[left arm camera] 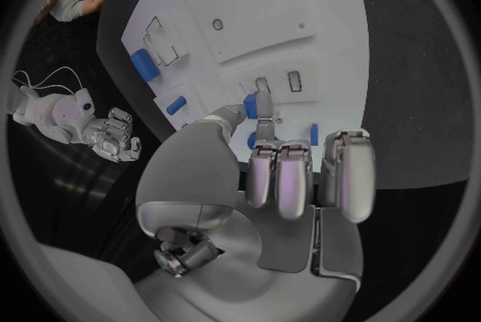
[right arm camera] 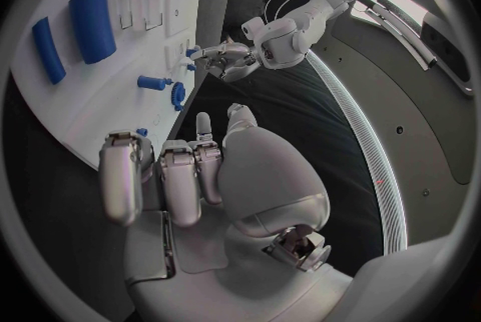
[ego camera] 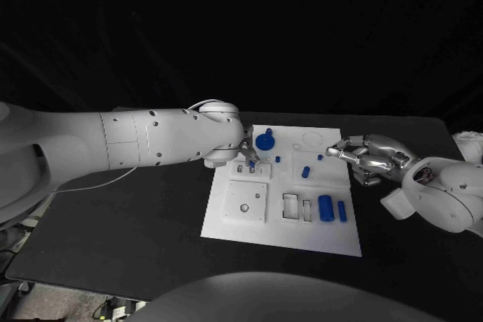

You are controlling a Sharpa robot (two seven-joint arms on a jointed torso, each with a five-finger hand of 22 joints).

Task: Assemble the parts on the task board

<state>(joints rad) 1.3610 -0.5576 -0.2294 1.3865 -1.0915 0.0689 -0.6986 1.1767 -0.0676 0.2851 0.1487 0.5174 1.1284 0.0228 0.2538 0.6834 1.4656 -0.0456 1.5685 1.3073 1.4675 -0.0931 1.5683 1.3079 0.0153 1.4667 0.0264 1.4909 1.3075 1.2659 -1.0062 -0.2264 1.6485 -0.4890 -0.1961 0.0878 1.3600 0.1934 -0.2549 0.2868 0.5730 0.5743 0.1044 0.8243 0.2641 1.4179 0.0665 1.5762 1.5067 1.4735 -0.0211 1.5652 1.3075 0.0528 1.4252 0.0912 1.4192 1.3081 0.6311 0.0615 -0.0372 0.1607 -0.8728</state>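
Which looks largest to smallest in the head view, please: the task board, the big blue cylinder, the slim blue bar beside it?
1. Task board
2. Big blue cylinder
3. Slim blue bar

All lie at similar distance, so the order is safe.

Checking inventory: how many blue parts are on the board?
7: round part at far edge; three small parts mid-board; two cylinders near right; one pinched by left hand; others possibly hidden.

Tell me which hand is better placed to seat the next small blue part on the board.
Probably the left hand: it already pinches a small blue part over the task board. The right hand hovers at the board's edge, holding nothing.
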